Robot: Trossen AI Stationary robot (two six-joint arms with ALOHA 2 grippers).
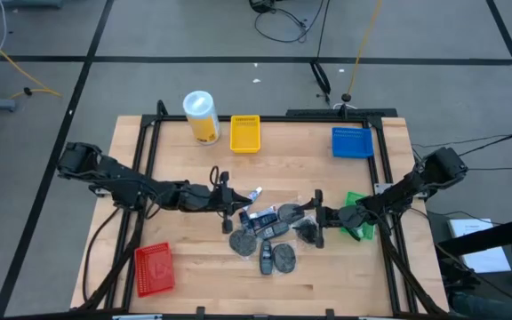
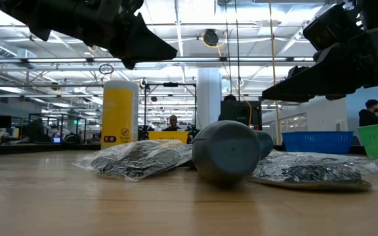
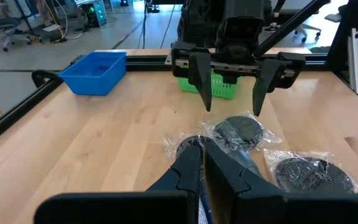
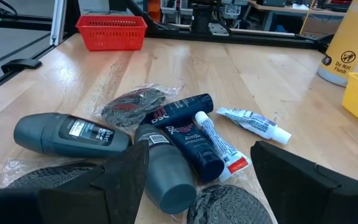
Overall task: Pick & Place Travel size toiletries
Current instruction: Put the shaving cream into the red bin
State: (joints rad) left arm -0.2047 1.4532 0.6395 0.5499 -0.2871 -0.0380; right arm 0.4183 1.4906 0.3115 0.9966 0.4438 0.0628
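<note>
The travel size toiletries point(image 1: 265, 236) lie heaped at the table's middle. In the right wrist view they are two dark grey roll-on bottles point(image 4: 67, 134), two dark blue tubes point(image 4: 188, 134), two slim white tubes point(image 4: 253, 123) and plastic-wrapped dark discs point(image 4: 132, 102). My left gripper point(image 1: 236, 212) hovers over the heap's left side, shut, its tip point(image 2: 172, 49) holding nothing. My right gripper point(image 1: 316, 213) faces it from the heap's right side. It is open point(image 3: 232, 109) and raised above a wrapped disc point(image 3: 238, 130).
A tall yellow canister point(image 1: 202, 116), a yellow tray point(image 1: 245, 133) and a blue tray point(image 1: 352, 142) stand along the far edge. A green tray point(image 1: 358, 218) sits under the right arm, and a red tray point(image 1: 154, 268) lies near-left. Black frame rails border the table.
</note>
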